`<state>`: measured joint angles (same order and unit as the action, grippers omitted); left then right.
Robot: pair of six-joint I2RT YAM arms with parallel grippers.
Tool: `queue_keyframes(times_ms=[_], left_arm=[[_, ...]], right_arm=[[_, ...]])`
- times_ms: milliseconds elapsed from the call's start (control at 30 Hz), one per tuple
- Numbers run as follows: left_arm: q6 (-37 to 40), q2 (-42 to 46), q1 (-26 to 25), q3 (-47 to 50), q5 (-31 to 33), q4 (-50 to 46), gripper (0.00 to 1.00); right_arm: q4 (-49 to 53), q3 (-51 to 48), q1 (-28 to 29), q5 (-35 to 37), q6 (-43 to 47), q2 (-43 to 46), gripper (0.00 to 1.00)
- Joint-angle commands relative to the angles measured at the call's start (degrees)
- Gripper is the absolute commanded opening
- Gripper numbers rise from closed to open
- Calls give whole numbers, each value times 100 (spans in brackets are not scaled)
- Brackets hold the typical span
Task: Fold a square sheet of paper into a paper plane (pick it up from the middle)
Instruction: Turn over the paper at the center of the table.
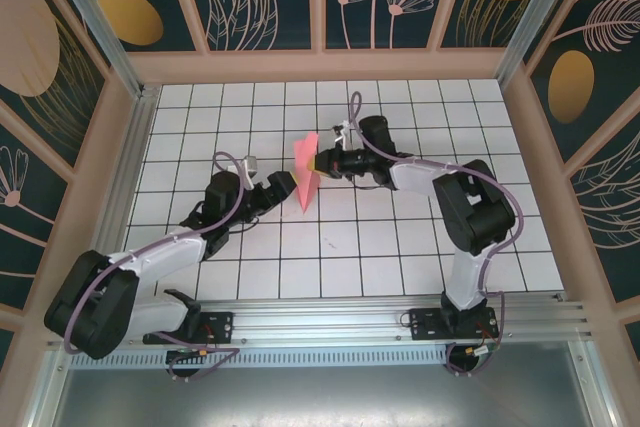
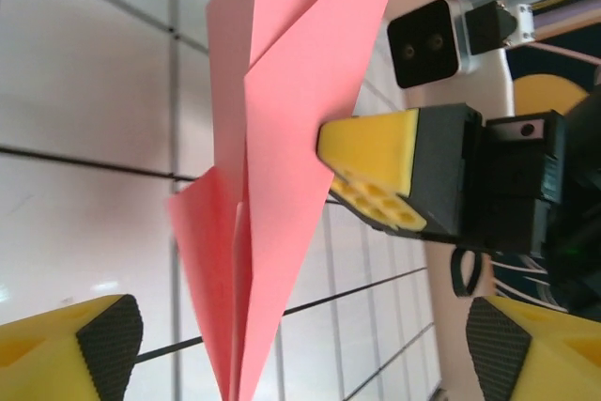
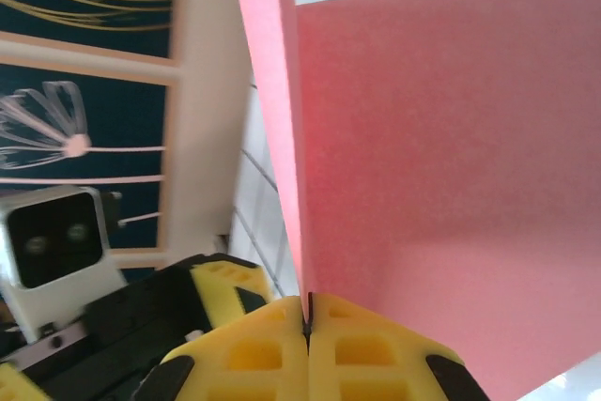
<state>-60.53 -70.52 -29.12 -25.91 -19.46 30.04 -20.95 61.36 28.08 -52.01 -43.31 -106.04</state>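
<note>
From the left wrist, right hand [image 2: 352,171] pinches paper plane [image 2: 291,110]

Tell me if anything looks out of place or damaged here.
Nothing looks damaged or spilled. The one unusual thing is the plane: it stands on edge rather than lying flat, pinched in the shut right gripper, with its folded layers splaying slightly apart. The open left gripper is beside it, not touching.

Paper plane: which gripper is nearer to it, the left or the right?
Right. The right gripper has its jaws shut on the paper plane, touching it. The left gripper is at the plane's opposite side, jaws open, close but not touching.
</note>
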Motion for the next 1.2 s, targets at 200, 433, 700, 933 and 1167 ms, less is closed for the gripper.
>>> queue_keyframes(times_ms=[200,433,700,933,1167], left_arm=[[-416,342,65,-176,-438,1115,93],[-552,3,62,-274,-831,1570,78],[-682,-320,56,-241,-1043,2018,52],[-678,-296,58,-142,-893,2147,40],[-639,-339,58,-184,-879,2120,29]], right_arm=[[-1019,403,-208,-1081,-913,685,4],[-995,565,-69,-1066,-1136,701,4],[-1122,661,76,-1066,-1350,507,4],[-995,675,76,-1031,-1289,414,5],[-716,666,89,-1015,-1126,401,5]])
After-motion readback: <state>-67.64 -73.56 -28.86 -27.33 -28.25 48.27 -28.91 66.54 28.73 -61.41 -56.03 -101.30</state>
